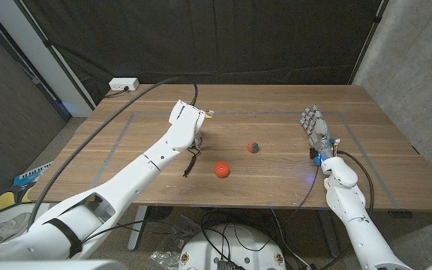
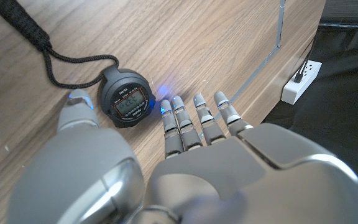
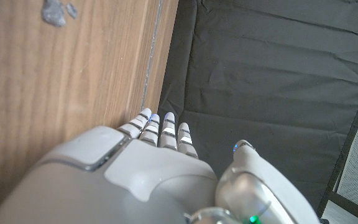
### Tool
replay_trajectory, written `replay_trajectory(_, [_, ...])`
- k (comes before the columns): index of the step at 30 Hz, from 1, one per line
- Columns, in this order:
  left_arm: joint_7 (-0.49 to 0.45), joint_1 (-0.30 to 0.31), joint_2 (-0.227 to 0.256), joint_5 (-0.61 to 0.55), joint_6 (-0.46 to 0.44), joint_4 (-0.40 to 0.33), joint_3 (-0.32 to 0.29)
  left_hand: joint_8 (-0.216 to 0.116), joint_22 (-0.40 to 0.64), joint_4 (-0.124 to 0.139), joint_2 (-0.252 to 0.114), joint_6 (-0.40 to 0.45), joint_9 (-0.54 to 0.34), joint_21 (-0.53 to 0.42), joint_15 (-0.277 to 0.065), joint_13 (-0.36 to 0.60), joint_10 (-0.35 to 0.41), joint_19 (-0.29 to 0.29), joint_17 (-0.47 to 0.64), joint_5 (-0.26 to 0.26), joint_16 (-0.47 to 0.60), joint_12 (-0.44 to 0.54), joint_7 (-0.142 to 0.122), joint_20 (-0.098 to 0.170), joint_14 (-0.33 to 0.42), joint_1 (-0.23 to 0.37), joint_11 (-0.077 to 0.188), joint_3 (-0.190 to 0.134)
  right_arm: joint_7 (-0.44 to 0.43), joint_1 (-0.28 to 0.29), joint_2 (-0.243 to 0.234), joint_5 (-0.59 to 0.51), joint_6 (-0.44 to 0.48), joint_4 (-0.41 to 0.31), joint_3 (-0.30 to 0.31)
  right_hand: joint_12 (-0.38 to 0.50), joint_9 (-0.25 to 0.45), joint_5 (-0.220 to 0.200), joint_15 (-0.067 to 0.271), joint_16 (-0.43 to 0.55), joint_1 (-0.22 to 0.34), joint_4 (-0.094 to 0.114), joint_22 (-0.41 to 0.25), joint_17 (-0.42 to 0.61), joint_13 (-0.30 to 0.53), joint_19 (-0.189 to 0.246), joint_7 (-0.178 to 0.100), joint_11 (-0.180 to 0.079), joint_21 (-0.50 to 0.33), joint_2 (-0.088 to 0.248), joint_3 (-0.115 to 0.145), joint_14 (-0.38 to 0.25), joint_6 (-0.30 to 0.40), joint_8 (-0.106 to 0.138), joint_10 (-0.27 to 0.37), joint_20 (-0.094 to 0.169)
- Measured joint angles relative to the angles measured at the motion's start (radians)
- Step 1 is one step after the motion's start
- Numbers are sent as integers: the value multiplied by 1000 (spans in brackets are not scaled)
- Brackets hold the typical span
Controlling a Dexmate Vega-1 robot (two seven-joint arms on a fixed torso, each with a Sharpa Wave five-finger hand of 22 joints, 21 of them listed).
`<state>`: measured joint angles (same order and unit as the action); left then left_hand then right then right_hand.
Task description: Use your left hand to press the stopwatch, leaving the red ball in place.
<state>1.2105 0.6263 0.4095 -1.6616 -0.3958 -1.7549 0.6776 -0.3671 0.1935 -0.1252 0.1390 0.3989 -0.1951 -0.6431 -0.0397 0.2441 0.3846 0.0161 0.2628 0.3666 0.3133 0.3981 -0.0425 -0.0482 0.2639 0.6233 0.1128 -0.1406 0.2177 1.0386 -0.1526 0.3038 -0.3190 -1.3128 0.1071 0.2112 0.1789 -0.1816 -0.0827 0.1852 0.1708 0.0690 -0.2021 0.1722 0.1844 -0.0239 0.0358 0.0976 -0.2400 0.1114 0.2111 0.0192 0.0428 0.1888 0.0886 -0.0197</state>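
In the head view the left hand covers the stopwatch almost wholly; only the black cord trails out from under it toward the robot. The small thing beyond the red ball is round, part orange-red and part grey, but too small to make out what it is. In the right wrist view a pale scuff or scrap on the wood is blurred, and I cannot tell what it is.

The left wrist view shows the stopwatch plainly: a round black case lying face up on the worktop, its display between the thumb and the fingertips of the left hand. The fingers are straight and side by side, apart from the thumb, holding nothing; their tips are just beside the case. Whether any tip touches it I cannot tell. The cord loops away from the case on the thumb's side. A white power strip lies beyond the fingertips, past the worktop's edge.

The left arm reaches out well over the worktop, hand pointing down. The red ball sits near that hand, on its right, apart from it.

The right hand is held above the worktop at the right side, fingers straight, together and upright, holding nothing.
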Motion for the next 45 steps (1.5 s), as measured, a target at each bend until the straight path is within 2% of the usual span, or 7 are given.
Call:
replay_trajectory(6, [7, -9, -3, 7, 1, 9, 6, 0, 0, 1, -16, 27, 0, 1, 0, 0, 33, -7, 5, 0, 0, 16, 2, 7, 33, 16, 11, 1, -5, 2, 0, 0, -4, 0, 2, 0, 0, -4, 0, 0, 0, 0, 0, 0, 0, 0, 0, 0, 0, 0, 0, 0, 0, 0, 0, 0])
replay_trajectory(12, [12, -17, -4, 11, 1, 18, 13, 0, 0, 1, -40, 31, 2, 1, -3, 0, 37, -13, 5, 0, 0, 16, -4, 13, 36, 19, 8, 1, -11, 6, 2, 1, -8, 0, 4, 0, 0, -4, 0, 0, 0, 0, 0, 0, 0, 0, 0, 0, 0, 0, 0, 0, 0, 0, 0, 0])
replay_trajectory(21, [8, -22, -3, 14, 1, 28, 20, 34, 0, 11, -62, -24, 5, 1, -1, 4, -6, -13, 9, 0, -20, 6, -7, 13, 16, 26, 5, -1, -20, 14, 3, 1, -11, -9, 8, 0, 0, -4, 0, 0, 0, 0, 0, 0, 0, 0, 0, 0, 0, 0, 0, 0, 0, 0, 0, 0])
replay_trajectory(27, [-9, -24, 0, 30, 0, 39, 23, 54, 0, 14, -81, -63, 5, 1, 2, 5, -46, -12, 14, -3, -33, -3, -31, 12, -2, 41, 5, -3, -25, 20, 3, 1, -11, -17, 11, 0, 0, -4, 0, 0, 0, 0, 0, 0, 0, 0, 0, 0, 0, 0, 0, 0, 0, 0, 0, 0])
replay_trajectory(39, [-50, -24, 10, 65, 3, 41, 28, 25, 0, 14, -127, 88, 7, 0, 1, 9, -22, -14, 22, -23, -40, 10, -95, 14, 15, 77, 12, -12, -31, 23, 3, -1, -9, -22, 14, 0, 0, -4, 0, 0, 0, 0, 0, 0, 0, 0, 0, 0, 0, 0, 0, 0, 0, 0, 0, 0])
replay_trajectory(41, [-55, -24, 12, 70, 3, 41, 29, 23, 0, 14, -135, 99, 9, 0, -2, 9, -9, -14, 23, -23, -40, 18, -94, 14, 24, 85, 9, -12, -32, 23, 3, -2, -9, -22, 15, 0, 0, -4, 0, 0, 0, 0, 0, 0, 0, 0, 0, 0, 0, 0, 0, 0, 0, 0, 0, 0])
replay_trajectory(45, [-61, -25, 14, 75, 4, 40, 32, 23, 3, 9, -137, 117, 10, 0, -1, 9, 44, -32, 26, -37, -40, 42, -71, 23, 61, 106, 22, -16, -35, 23, 3, -3, -9, -22, 15, 0, 0, -4, 0, 0, 0, 0, 0, 0, 0, 0, 0, 0, 0, 0, 0, 0, 0, 0, 0, 0])
